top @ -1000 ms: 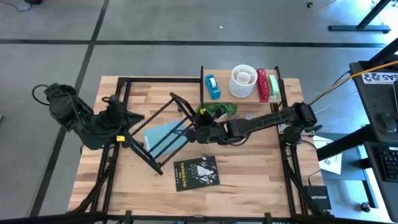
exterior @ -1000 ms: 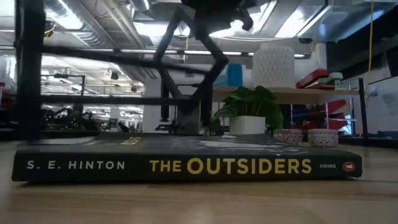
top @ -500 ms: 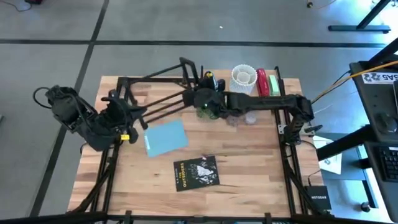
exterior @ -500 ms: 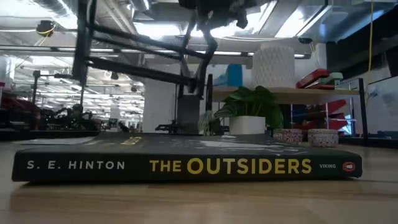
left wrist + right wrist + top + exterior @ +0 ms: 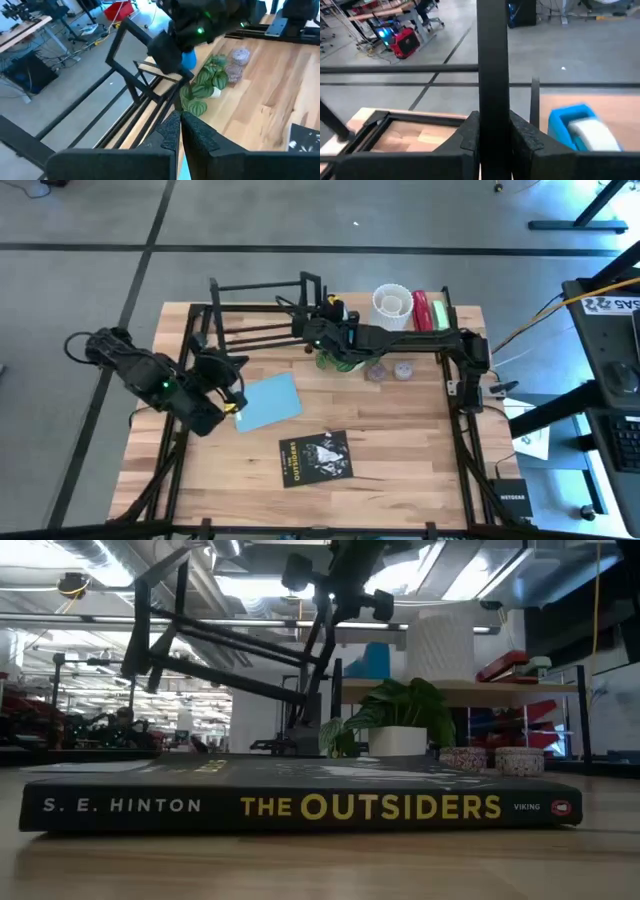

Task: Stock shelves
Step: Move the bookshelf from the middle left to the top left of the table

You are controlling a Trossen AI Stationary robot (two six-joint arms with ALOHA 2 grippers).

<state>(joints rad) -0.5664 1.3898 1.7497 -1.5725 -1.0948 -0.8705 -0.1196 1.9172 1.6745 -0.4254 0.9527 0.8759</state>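
The wooden table [image 5: 400,430] carries the whole scene, with the right arm stretched across its far half and the left arm at the near-left side.

The small black open-frame rack [image 5: 255,315] hangs tilted in the air above the table's far-left area, held aloft by the right gripper [image 5: 312,332]; in the low view the rack [image 5: 225,645] slants well clear of the tabletop. The right wrist view shows that gripper's two fingers [image 5: 470,131] pinching one black bar of the rack [image 5: 492,65] between them.

Just beyond the right gripper stands the light-wood shelf board [image 5: 395,330] between black uprights, bearing a white ribbed vase [image 5: 392,305], a red stapler [image 5: 421,311], a green item [image 5: 440,316] and a blue tape dispenser [image 5: 580,125]. Directly beneath the gripper sits a potted plant [image 5: 335,360], with two small round tins [image 5: 390,370] beside it.

The left gripper [image 5: 228,398] hovers low at the edge of a light-blue sheet [image 5: 268,402], well apart from the rack's held end; the left wrist view shows its fingertips [image 5: 175,127] pressed together on nothing.

Nearer the table's front edge, away from both grippers, a black book [image 5: 316,458] lies flat, its spine [image 5: 300,807] reading "The Outsiders".
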